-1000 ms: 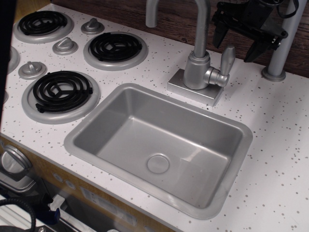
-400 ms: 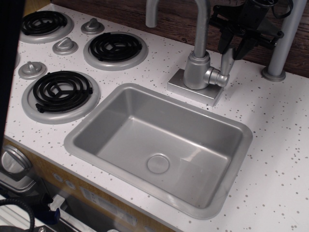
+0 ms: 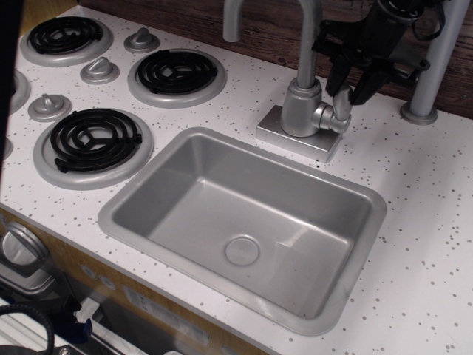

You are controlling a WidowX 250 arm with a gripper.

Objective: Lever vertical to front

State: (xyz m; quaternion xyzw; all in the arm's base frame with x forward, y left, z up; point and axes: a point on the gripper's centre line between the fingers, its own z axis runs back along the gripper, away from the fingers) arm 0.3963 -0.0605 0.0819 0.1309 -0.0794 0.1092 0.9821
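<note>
The lever (image 3: 343, 103) is a small silver-grey paddle on a short stub at the right side of the faucet body (image 3: 301, 103). It is tipped partly forward, and its rounded top shows between my gripper's fingers. My black gripper (image 3: 346, 92) has come down over the lever from above and behind. One of its fingers (image 3: 332, 78) is on the left of the paddle and the other on the right. The jaws are open around the lever, and I cannot see that they press on it.
The curved faucet spout (image 3: 309, 29) rises just left of the gripper. A grey post (image 3: 431, 66) stands to the right. The grey sink basin (image 3: 244, 222) lies in front. Black stove burners (image 3: 92, 137) and silver knobs (image 3: 100, 70) are at the left.
The gripper has moved left and down from beside the post onto the lever, and its fingers now straddle the paddle. The lever has begun to tip forward.
</note>
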